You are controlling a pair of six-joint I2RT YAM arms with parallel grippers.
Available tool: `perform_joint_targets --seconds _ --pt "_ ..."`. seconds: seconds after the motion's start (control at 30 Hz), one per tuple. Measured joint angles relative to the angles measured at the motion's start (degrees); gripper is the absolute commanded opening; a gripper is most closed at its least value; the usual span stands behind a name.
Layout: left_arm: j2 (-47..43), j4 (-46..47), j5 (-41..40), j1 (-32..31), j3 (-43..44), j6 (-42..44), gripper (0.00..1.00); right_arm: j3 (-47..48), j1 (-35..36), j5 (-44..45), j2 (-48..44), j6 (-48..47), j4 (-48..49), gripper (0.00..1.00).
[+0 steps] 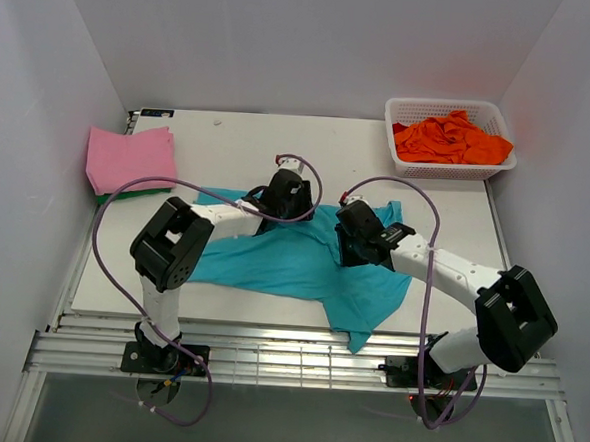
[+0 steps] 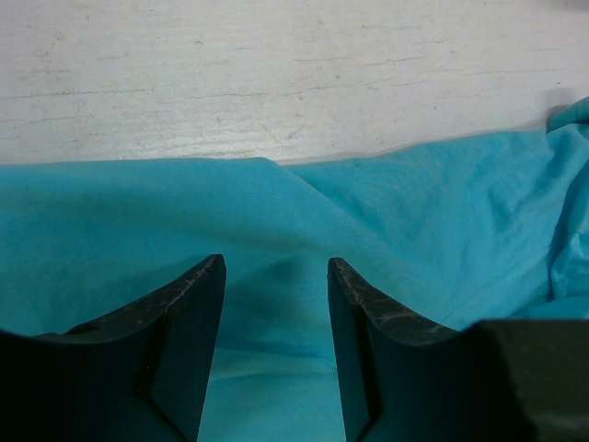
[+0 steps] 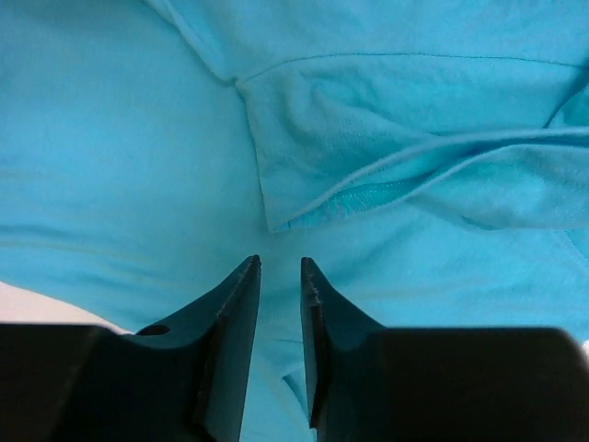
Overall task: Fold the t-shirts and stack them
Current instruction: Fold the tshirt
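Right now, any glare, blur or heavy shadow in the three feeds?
Top external: soft even light, no glare, teal t-shirt sharp. Left wrist: left claw dark and slightly soft up close, its shadow on the cloth inside the gap; table grain crisp. Right wrist: right claw nearly black, no detail; shirt seams in focus.

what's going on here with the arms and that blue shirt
Both arms are working a teal t-shirt spread crumpled on the table. The left arm and right arm hover low over it, jaws open, neither gripping yet. One folded pink shirt lies at far left; orange garments wait in the basket.
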Motion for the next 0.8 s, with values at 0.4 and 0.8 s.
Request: perform_joint_targets --seconds 0.4,0.8 --pt "-5.84 -2.86 -7.23 -0.07 -3.89 2.27 0.59 1.38 0.59 5.35 -0.79 -0.76 -2.29 0.32" --pt "-6.62 -4.24 -18.60 1.16 -6.49 2.99 0.53 12.70 -1.92 5.90 15.12 -4.57 6.03 0.08"
